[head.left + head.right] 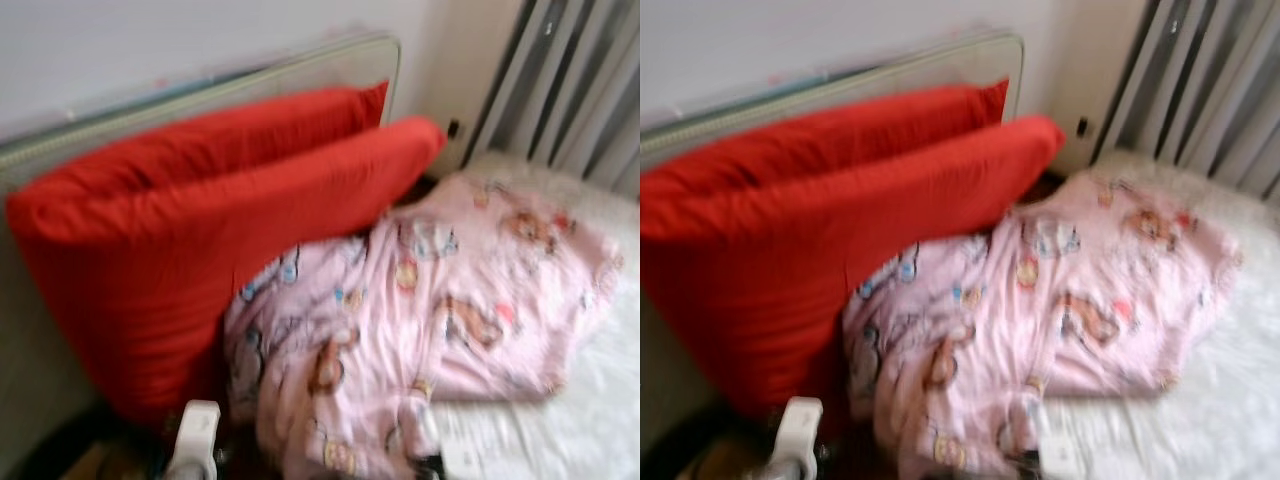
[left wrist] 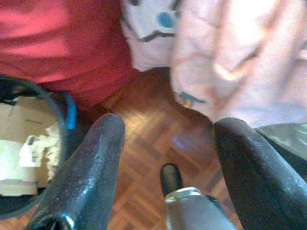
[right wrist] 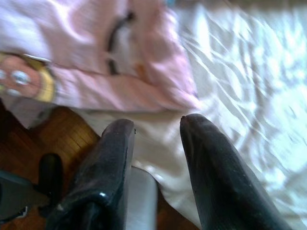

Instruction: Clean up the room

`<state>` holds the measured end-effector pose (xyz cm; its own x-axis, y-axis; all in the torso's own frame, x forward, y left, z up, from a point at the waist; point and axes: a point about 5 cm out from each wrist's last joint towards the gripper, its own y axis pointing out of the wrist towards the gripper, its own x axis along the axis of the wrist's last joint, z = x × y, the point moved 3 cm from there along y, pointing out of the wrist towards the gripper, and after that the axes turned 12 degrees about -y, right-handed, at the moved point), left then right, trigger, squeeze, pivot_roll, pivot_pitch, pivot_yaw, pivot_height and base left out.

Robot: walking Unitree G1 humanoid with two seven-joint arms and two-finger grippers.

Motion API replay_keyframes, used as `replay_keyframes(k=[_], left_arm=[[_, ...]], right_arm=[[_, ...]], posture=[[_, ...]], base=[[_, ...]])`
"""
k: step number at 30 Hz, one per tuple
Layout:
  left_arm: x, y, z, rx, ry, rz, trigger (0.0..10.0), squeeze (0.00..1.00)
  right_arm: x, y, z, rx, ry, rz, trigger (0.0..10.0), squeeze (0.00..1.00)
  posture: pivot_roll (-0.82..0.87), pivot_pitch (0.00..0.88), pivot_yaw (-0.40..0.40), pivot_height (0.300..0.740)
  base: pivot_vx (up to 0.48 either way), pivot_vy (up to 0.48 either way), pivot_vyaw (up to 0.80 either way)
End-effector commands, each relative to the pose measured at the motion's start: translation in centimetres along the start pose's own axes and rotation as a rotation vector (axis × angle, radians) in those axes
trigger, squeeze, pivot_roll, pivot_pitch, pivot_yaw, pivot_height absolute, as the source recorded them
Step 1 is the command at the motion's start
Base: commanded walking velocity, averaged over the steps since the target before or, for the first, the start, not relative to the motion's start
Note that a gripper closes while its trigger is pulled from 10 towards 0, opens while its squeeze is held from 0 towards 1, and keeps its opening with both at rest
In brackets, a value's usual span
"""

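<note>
Pink blanket lies crumpled across the bed's head end, one side bunched against the red cushion and the near part spilling over the bed's near edge toward the floor. One big red cushion, folded double, stands leaning on the headboard at the bed's head-end corner. White sheet shows bare on the side toward the curtain. Head views are blurred, so pattern detail is unclear.

Progress, as I judge it: bed not made. Blanket still needs spreading or folding, cushion looks roughly placed. You've got most of the job left here.

Left gripper: low beside the bed, over the parquet floor, fingers spread wide, nothing between them. Blanket edge hangs just ahead of it, cushion fabric beside that. A dark bin with cardboard scraps sits near the left finger, on the floor.

Right gripper: at the bed's near edge, fingers parted with a gap, pinching nothing. It points at the sheet, blanket hem just beyond the tips, not touching.

Next you'd likely grab the blanket hem.
</note>
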<state>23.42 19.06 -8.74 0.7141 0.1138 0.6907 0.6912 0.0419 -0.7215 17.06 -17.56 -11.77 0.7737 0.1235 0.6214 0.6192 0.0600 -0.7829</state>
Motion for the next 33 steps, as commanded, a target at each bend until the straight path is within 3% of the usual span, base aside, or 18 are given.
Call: replay_keyframes(k=[1, 4, 6, 8, 10, 13, 14, 15, 16, 17, 19, 24, 28, 33], left_arm=[[1.4, 0.1, 0.5, 0.008, 0.018, -0.057, 10.0, 0.0], [3.3, 0.3, 0.3, -0.001, -0.002, -0.129, 10.0, 0.0], [7.0, 0.3, -0.2, -0.026, -0.035, -0.277, 10.0, 0.0], [8.3, 0.2, -0.5, -0.039, -0.046, -0.339, 10.0, 0.0], [11.0, -0.5, -1.1, -0.081, -0.069, -0.48, 10.0, 0.0], [12.7, -1.5, -1.7, -0.119, -0.07, -0.599, 10.0, 0.0], [12.7, -1.5, -1.7, -0.119, -0.07, -0.599, 10.0, 0.0], [12.8, -2.5, -1.9, -0.143, -0.074, -0.667, 10.0, 0.0], [12.5, -2.9, -1.9, -0.15, -0.073, -0.684, 10.0, 0.0], [12.0, -3.6, -1.8, -0.153, -0.071, -0.703, 10.0, 0.0], [11.8, -3.7, -1.7, -0.153, -0.072, -0.708, 10.0, 0.0], [11.0, -5.1, -1.1, -0.153, -0.063, -0.734, 10.0, 0.0], [11.0, -6.2, -0.9, -0.156, -0.054, -0.757, 10.0, 0.0], [11.1, -7.3, -1.1, -0.167, -0.042, -0.761, 10.0, 0.0]], right_arm=[[0.6, 0.0, 0.2, 0.004, 0.039, -0.054, 10.0, 0.0], [1.0, 0.0, 0.3, 0.008, 0.053, -0.092, 10.0, 0.0], [1.7, -0.2, 0.4, 0.022, 0.061, -0.156, 10.0, 0.0], [1.9, -0.2, 0.4, 0.028, 0.069, -0.178, 10.0, 0.0], [2.2, -0.4, 0.4, 0.035, 0.076, -0.212, 10.0, 0.0], [2.3, -0.5, 0.3, 0.037, 0.083, -0.236, 10.0, 0.0], [2.3, -0.5, 0.3, 0.037, 0.083, -0.236, 10.0, 0.0], [3.6, -0.4, 0.2, 0.028, 0.092, -0.294, 10.0, 0.0], [9.0, 0.3, 0.3, 0.018, 0.069, -0.439, 10.0, 0.0], [15.8, -0.1, 0.5, -0.003, 0.034, -0.633, 10.0, 0.0], [17.1, -0.3, 0.5, -0.009, 0.026, -0.672, 10.0, 0.0], [17.5, -1.8, 0.2, -0.008, 0.002, -0.782, 10.0, 0.0], [17.3, -2.9, 1.5, 0.059, -0.09, -0.834, 10.0, 0.0], [17.3, -3.4, 1.5, 0.03, -0.022, -0.848, 10.0, 0.0]], posture=[[-0.03, 0.035, -0.044, 0.74], [-0.04, 0.038, -0.045, 0.74], [-0.03, 0.04, -0.045, 0.74], [-0.03, 0.041, -0.047, 0.74], [-0.03, 0.045, -0.05, 0.74], [-0.03, 0.047, -0.051, 0.74], [-0.03, 0.047, -0.051, 0.74], [-0.03, 0.049, -0.056, 0.74], [-0.03, 0.049, -0.057, 0.74], [-0.03, 0.045, -0.061, 0.74], [-0.03, 0.045, -0.063, 0.74], [-0.03, 0.038, -0.074, 0.74], [-0.04, 0.029, -0.073, 0.74], [-0.04, 0.017, -0.074, 0.74]], base=[[0.0, 0.0, 0.0], [0.0, 0.0, 0.0], [0.0, 0.0, 0.0], [0.0, 0.0, 0.0], [0.0, 0.0, 0.0], [0.0, 0.0, 0.0], [0.0, 0.0, 0.0], [0.0, 0.0, 0.0], [0.0, 0.0, 0.0], [0.0, 0.0, 0.0], [0.0, 0.0, 0.0], [0.0, 0.0, 0.0], [0.0, 0.0, 0.0], [0.0, 0.0, 0.0]])
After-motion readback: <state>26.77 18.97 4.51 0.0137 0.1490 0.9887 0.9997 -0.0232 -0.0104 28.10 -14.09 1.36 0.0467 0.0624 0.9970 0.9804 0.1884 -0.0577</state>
